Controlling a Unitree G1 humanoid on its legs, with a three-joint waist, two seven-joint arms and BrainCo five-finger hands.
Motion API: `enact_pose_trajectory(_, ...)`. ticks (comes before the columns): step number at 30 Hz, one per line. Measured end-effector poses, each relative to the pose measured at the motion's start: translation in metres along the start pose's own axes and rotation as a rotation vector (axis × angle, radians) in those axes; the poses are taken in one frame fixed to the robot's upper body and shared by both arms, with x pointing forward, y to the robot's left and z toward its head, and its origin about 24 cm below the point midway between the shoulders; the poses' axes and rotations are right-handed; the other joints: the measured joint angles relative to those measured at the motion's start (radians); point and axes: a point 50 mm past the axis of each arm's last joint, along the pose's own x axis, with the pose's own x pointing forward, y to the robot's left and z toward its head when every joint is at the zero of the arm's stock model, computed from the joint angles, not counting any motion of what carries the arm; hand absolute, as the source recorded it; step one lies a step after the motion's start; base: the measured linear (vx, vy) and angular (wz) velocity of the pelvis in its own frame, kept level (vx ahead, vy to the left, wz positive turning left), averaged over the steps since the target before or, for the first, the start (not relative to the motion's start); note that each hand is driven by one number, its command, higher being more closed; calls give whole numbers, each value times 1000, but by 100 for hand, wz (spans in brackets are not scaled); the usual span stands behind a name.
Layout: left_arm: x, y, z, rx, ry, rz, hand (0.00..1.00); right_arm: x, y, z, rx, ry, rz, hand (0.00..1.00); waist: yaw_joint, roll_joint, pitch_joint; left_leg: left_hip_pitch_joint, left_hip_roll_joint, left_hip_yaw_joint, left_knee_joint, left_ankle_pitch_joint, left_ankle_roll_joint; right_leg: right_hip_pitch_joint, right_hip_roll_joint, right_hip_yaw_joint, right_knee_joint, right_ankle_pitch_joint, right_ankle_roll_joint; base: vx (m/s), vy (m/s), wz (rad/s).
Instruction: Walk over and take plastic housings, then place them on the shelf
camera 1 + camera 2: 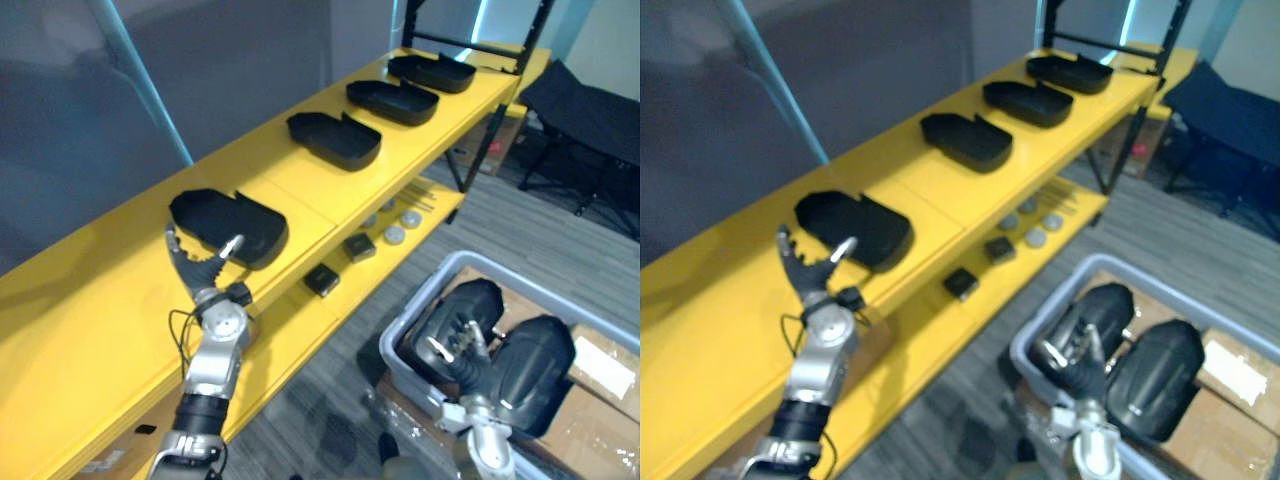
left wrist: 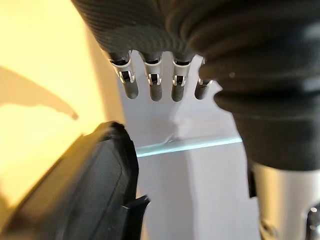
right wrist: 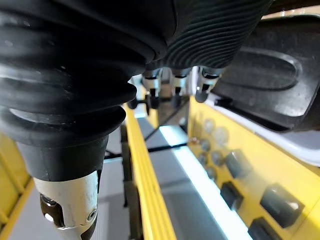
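Left eye view: a yellow shelf (image 1: pixel 100 330) runs away to the upper right with four black plastic housings spaced in a row on its top board: the nearest housing (image 1: pixel 235 225), a second housing (image 1: pixel 335 138), a third housing (image 1: pixel 392 100) and a far housing (image 1: pixel 435 72). The left hand (image 1: pixel 205 272) hovers over the top board just before the nearest housing, fingers and thumb spread wide, grasping nothing. Its tips look close to the housing's near edge, though I cannot tell whether they touch. Small dark blocks (image 1: pixel 323 280) and round grey discs (image 1: pixel 395 235) lie on the lower board.

Right eye view: a grey bin (image 1: pixel 1040 315) stands on the floor beside the shelf, holding two bin housings (image 1: pixel 1160 375) side by side. The right hand (image 1: pixel 1077 385) hangs over them, fingers loose and spread, closed on nothing. Cardboard (image 1: pixel 1230 400) lies by the bin.

Left wrist view: straight fingers (image 2: pixel 155 90) point past the nearest housing's rim, which rests on the yellow board.

Right wrist view: straight fingers (image 3: pixel 175 82) sit just beside a bin housing, with the shelf's lower board beyond.
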Motion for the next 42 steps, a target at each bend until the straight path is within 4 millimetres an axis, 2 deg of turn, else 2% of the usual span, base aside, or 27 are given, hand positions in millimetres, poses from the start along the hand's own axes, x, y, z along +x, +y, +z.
enact_pose_trajectory(2,-2,-4,-16,34,82,-26,0,0,2,-1,1,9,6,0,-2,-5,-2,2,0,4,0,-1,1,0,0,3,0,0,0,9,8,-3)
enact_pose_trajectory(4,0,-6,-24,52,131,-29,0,-1,3,-3,0,29,2,0,-2,-12,-3,7,0,6,0,-1,1,3,0,5,0,0,0,6,5,-2)
enact_pose_trajectory(11,21,-16,-22,96,177,5,0,-1,6,-7,-6,64,10,0,-4,-27,-12,14,1,29,2,-10,-3,8,-2,20,0,2,2,-8,2,-3)
enact_pose_trajectory(16,39,-2,-23,122,215,74,0,-1,5,-8,-9,78,6,0,-26,-27,-11,28,1,42,1,-10,-1,15,0,32,0,3,3,-3,5,-8)
enact_pose_trajectory(22,53,11,-20,119,235,138,0,-1,2,-10,-2,95,-14,0,-26,-35,-6,27,1,55,1,-10,-1,5,3,50,0,5,3,-4,1,-7)
enact_pose_trajectory(28,67,15,-3,118,201,184,0,1,5,-8,-4,90,-13,0,-25,-57,33,21,-1,56,5,-9,1,-4,2,53,5,5,3,0,0,0)
enact_pose_trajectory(31,75,17,8,106,172,193,0,2,10,-9,6,100,-2,0,-27,-58,49,3,-2,57,16,-9,1,-21,2,54,12,4,3,0,0,0)
enact_pose_trajectory(36,79,-2,26,5,149,104,0,5,18,-7,10,96,27,0,-30,-67,75,-10,5,63,49,-21,-2,-22,5,55,21,2,-2,0,-7,2)
enact_pose_trajectory(42,83,-12,43,-60,103,19,0,10,23,-4,29,84,26,0,-28,-70,110,-50,14,74,110,-45,1,-56,9,70,51,-1,-4,-48,-8,-6)
